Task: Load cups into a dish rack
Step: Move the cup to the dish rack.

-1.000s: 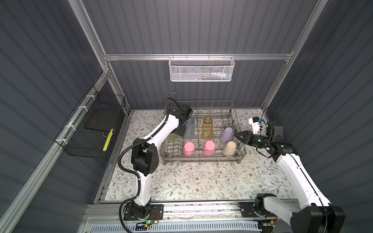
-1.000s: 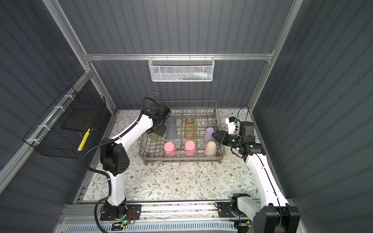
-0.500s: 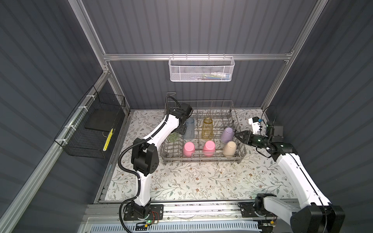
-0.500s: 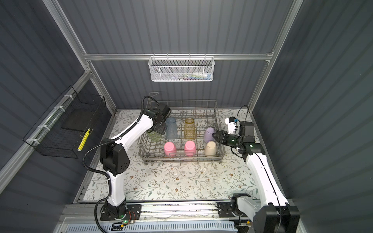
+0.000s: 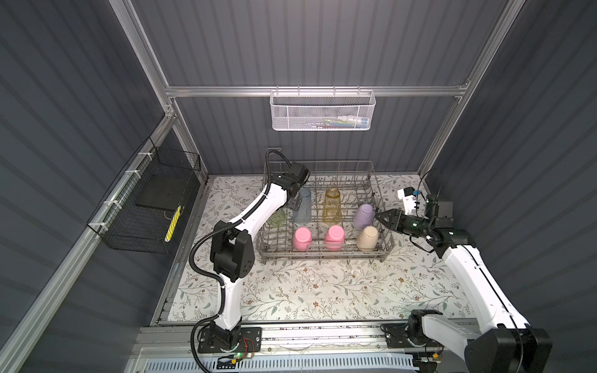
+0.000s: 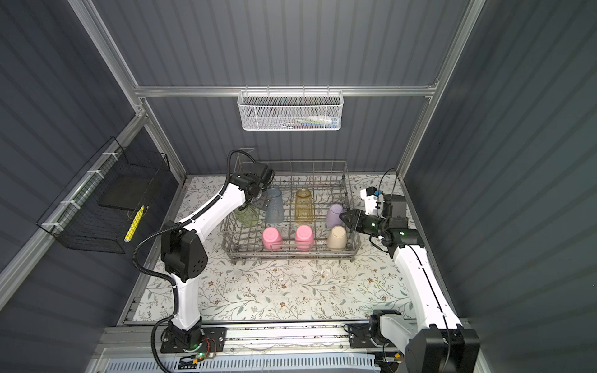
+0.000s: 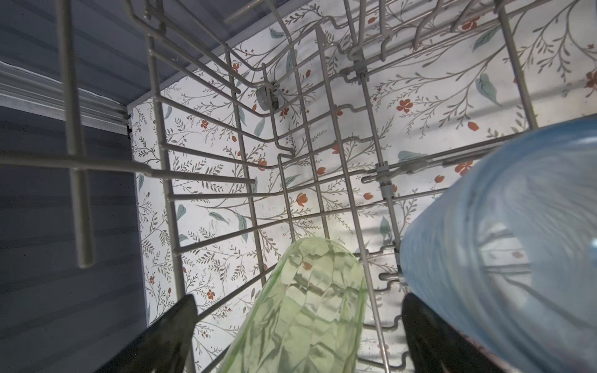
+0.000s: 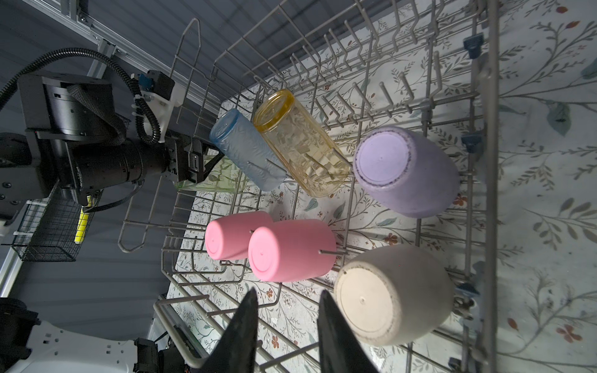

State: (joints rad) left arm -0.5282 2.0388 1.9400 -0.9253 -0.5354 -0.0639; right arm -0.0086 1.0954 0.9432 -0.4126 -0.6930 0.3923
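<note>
Left gripper (image 7: 298, 302) jaws spread either side of the green cup (image 7: 307, 274) in the dish rack (image 8: 491, 161), so we lift straight out, clear of the blue cup (image 7: 500, 242); right gripper (image 8: 287, 292) jaws ajar, empty.

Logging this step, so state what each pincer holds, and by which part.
Nothing is held. The left pincer stands open around the green cup, gaps on both sides; the right pincer is open and empty.
</note>
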